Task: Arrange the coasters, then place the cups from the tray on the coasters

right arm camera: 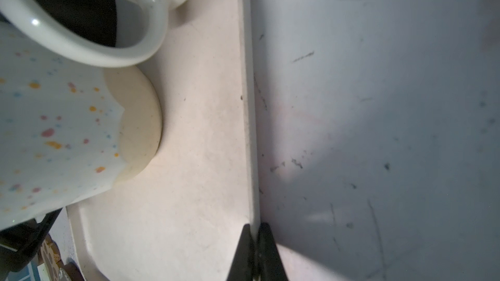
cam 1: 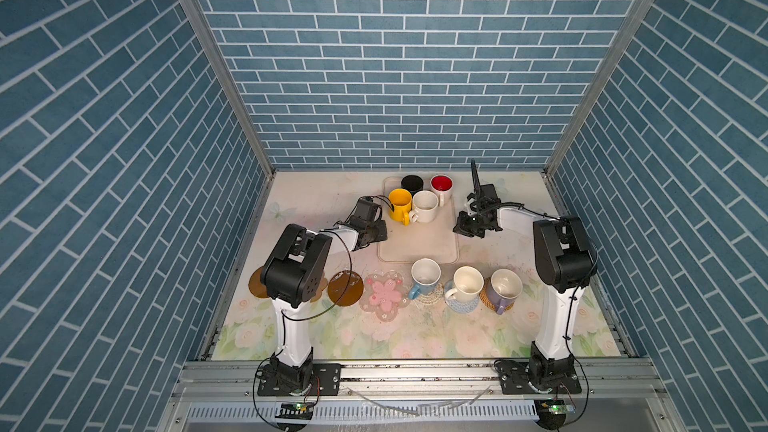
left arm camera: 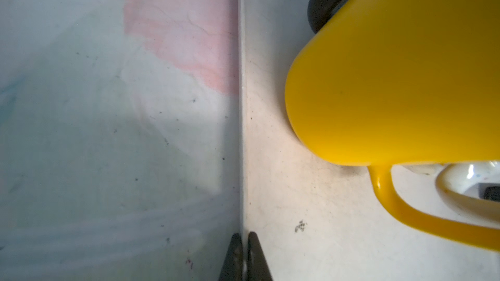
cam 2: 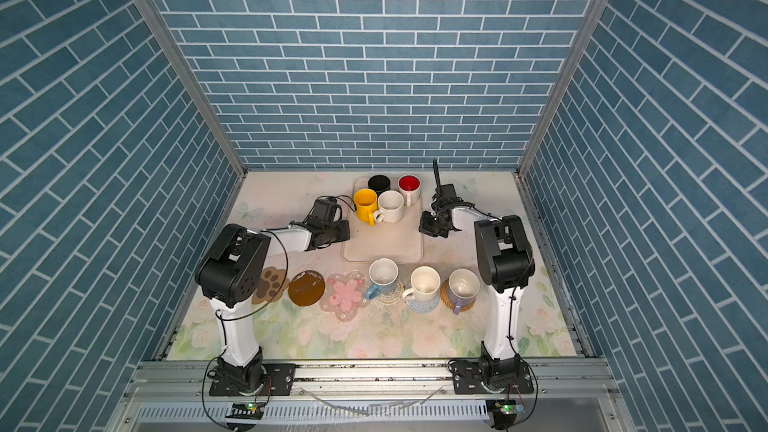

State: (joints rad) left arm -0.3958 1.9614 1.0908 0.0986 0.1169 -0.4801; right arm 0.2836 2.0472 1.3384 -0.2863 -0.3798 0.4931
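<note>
Left gripper [left arm camera: 244,235] and right gripper [right arm camera: 255,225] are clamping the rims of the pale beige rectangular tray [cam 1: 415,238] between them, likely needing a synchronized release next.

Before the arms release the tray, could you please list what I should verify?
1. The left gripper is shut on the tray rim: ok.
2. The right gripper is shut on the opposite rim: ok.
3. Upright on tray: yellow mug, black mug, red-lined mug, cream mug: ok.
4. Space beyond the near rim: not ok, light blue mug stands close.
5. Free: pink flower coaster, brown disc, paw coaster: ok.
</note>
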